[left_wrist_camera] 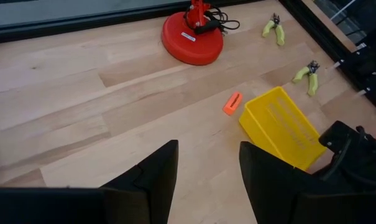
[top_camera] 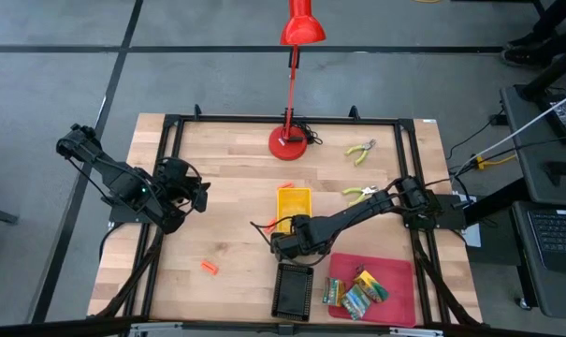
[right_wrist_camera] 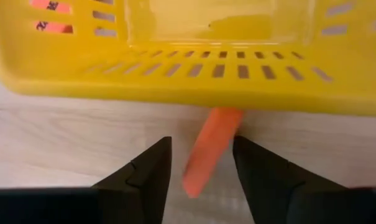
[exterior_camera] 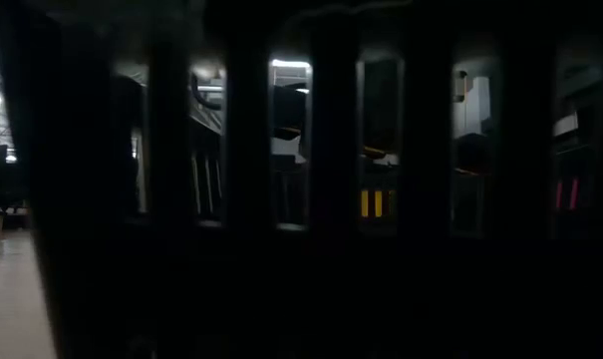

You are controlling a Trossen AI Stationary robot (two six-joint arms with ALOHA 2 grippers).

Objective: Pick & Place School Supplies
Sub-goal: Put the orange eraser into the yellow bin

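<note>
Both jaws stand parted and grip nothing. On the right gripper [right_wrist_camera: 200,165] the two dark fingers sit either side of an orange stick [right_wrist_camera: 211,148] that lies on the wood just beside the near wall of the yellow tray [right_wrist_camera: 175,81]; the stick shows between the fingers with a gap on each side, so no contact can be made out. From above, this gripper [top_camera: 284,240] is low over the table at the near end of the yellow tray [top_camera: 294,200], its arm stretching in from the right edge.

A second orange stick [top_camera: 284,184] lies just beyond the tray's far end, and a third [top_camera: 209,268] rests alone on the near left part of the table [top_camera: 217,168]. Two small pliers with yellow-green handles lie on the wood: one pair [top_camera: 361,151] far right, near the base of the red desk lamp [top_camera: 289,142], the other [top_camera: 358,195] just right of the yellow tray. Little printed boxes [top_camera: 362,292] are heaped together in the red tray [top_camera: 390,271] at the near right, with a black tray [top_camera: 293,290] just to its left.

The left gripper [top_camera: 196,195] hangs over the left side of the table, well apart from the supplies, its fingers [left_wrist_camera: 156,171] spread above bare wood.

The low view is dark, blocked by something slatted.
</note>
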